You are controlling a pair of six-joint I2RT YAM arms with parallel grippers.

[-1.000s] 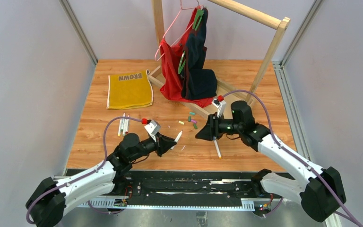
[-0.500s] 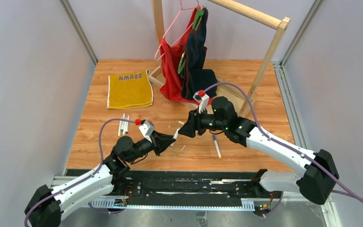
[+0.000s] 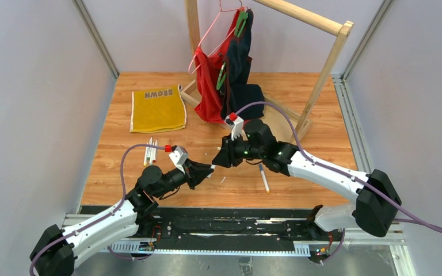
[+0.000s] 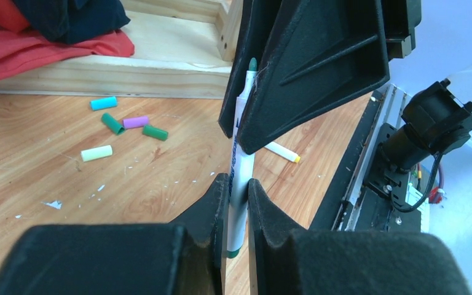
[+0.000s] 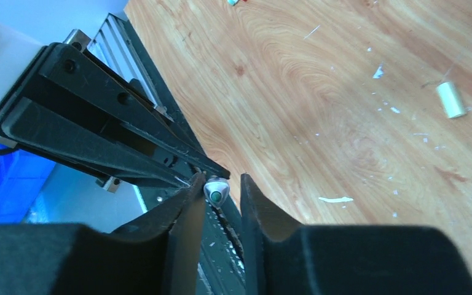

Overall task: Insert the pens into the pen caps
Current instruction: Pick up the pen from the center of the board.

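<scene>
Left wrist: my left claw (image 4: 236,187) clamps pen (image 4: 242,167); both wrists show right claw (image 5: 221,184) parted round tip, overhead unclear.

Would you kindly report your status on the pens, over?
Left gripper shut on green-tipped pen. Right gripper jaws open, straddling its tip. Caps loose on table, nothing blocking.

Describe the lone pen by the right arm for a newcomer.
From the wooden clothes rack at the back, come forward past the right arm. The pen lies on the table on its near side. It is alone: two other pens lie paired far left, a third pen is clamped in the left tool.
</scene>
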